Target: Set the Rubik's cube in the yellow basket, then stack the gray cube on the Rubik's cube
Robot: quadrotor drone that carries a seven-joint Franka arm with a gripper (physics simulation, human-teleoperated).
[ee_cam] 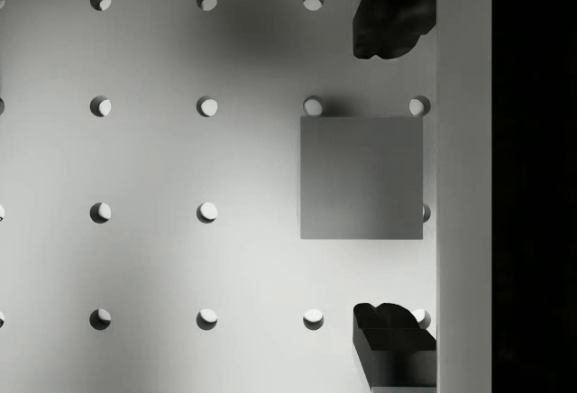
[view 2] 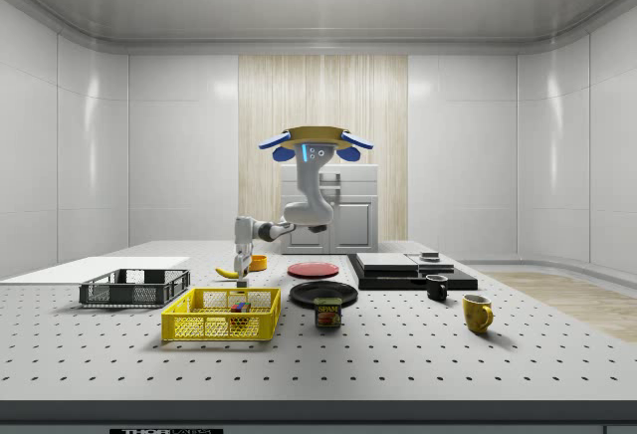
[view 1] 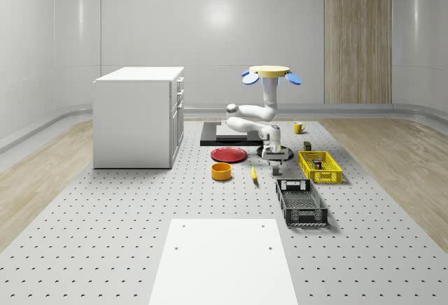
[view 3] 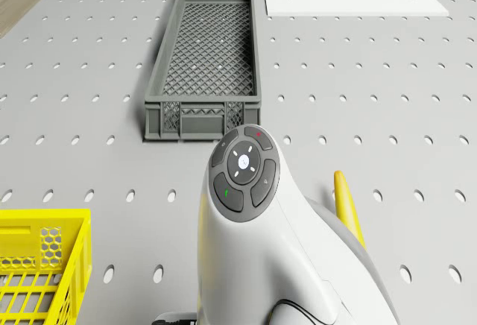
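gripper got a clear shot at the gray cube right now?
Probably yes. In the wrist view the gray cube sits on bare perforated table directly below the gripper, jaws spread to either side with nothing between. The drone hovers above, beside the yellow basket.

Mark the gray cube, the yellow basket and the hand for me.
gray cube (ee_cam: 361, 178), wrist view, middle of its top face.
yellow basket (view 2: 220, 327), side view, near mesh wall.
hand (ee_cam: 394, 177), wrist view, midway between its open fingertips, above the cube.

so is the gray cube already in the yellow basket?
No, the gray cube sits on the bare pegboard table, between the open fingers.
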